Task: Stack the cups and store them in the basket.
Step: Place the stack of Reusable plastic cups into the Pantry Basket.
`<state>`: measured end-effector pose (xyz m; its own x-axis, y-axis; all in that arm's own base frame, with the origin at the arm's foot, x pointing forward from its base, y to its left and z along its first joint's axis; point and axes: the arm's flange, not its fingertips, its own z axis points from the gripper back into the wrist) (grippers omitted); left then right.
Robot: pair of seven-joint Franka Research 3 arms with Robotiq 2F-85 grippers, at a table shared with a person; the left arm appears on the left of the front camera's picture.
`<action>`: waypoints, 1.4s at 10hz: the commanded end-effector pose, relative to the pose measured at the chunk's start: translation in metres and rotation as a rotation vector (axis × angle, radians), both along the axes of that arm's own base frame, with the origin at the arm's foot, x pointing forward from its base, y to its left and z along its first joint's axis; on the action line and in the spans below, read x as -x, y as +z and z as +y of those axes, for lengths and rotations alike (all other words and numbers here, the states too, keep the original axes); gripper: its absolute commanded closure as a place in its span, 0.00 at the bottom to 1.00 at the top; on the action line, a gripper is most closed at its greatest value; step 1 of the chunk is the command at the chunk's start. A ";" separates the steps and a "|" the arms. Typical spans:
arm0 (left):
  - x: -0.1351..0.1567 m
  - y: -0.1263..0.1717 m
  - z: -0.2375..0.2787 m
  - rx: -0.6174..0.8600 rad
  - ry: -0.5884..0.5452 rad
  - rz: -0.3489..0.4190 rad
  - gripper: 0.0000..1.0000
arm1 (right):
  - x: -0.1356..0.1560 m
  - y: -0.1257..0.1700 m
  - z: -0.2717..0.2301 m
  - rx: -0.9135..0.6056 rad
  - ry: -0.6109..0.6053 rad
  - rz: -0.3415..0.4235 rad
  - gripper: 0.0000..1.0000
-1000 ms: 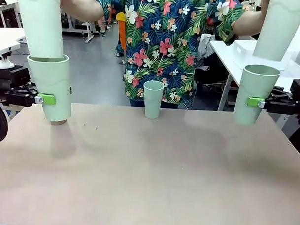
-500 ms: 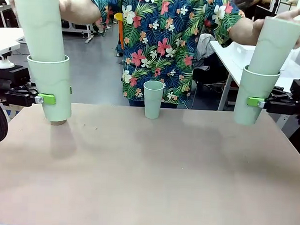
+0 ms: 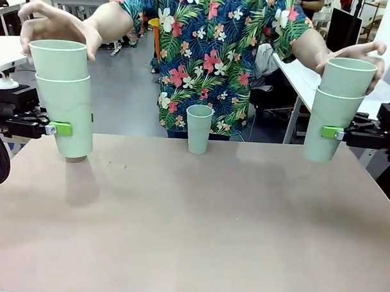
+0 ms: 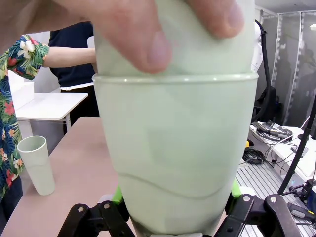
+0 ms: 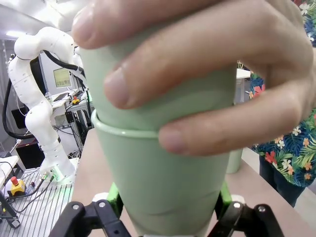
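- Left claw [image 3: 76,124], at nine o'clock of the table [image 3: 192,235], was clamped on the lower wall of a mint cup [image 3: 67,106]. A person's hand [image 3: 58,27] held a second cup [image 3: 59,59] nested in its mouth.
- Right claw [image 3: 330,133], at three o'clock, gripped a mint tumbler [image 3: 325,118] the same way. The person's other hand [image 3: 355,52] held another cup [image 3: 347,76] nested inside it.
- One lone cup [image 3: 199,128] stood upright at twelve o'clock, by the table's far edge, well apart from both pairs.
- I judged these cups light and stiff, and matte enough not to slide in the green pads [image 3: 62,128]. They looked thin-walled, though, so too hard a squeeze might flex them.
- Their taper lets them nest deep and perhaps wedge, so I expected a stack to lift as one piece.
- I would take hold at mid-wall, below the rim, where the pads already sat. A taller stack looked likely to turn top-heavy.
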<state>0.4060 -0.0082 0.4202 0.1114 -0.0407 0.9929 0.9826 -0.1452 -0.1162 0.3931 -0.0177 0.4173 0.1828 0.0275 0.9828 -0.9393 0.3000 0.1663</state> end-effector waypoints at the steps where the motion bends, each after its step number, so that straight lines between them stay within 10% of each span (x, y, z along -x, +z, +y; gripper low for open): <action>1: 0.001 0.004 0.000 0.005 -0.002 -0.006 0.16 | -0.003 0.003 -0.001 0.006 0.002 -0.010 0.13; 14: 0.001 0.004 0.000 0.005 -0.002 -0.006 0.16 | -0.003 0.003 -0.001 0.006 0.002 -0.010 0.13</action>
